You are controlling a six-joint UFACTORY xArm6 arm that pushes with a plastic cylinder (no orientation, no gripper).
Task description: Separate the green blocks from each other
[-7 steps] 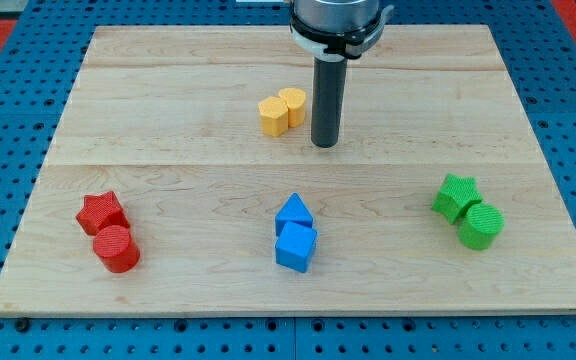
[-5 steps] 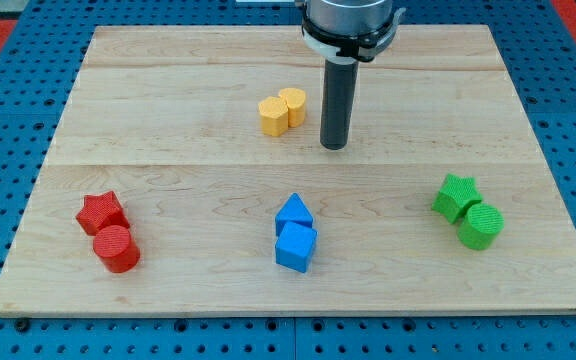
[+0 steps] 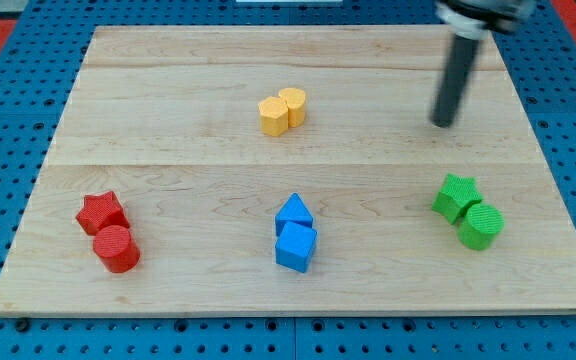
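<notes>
The dark rod's tip point(image 3: 446, 123), blurred, touches no block on the pale wooden board point(image 3: 168, 160). Toward the view's bottom from it, the ribbed green star-shaped block point(image 3: 456, 196) and the ribbed green cylinder point(image 3: 481, 225) sit touching each other.

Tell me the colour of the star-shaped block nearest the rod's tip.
Green: the green star, seen in the camera view, lies below my tip.

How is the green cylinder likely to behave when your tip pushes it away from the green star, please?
The green cylinder stands squat and upright, so it should slide, not tip. It touches the green star, which may drag along. My tip is above both toward the view's top, touching neither.
</notes>
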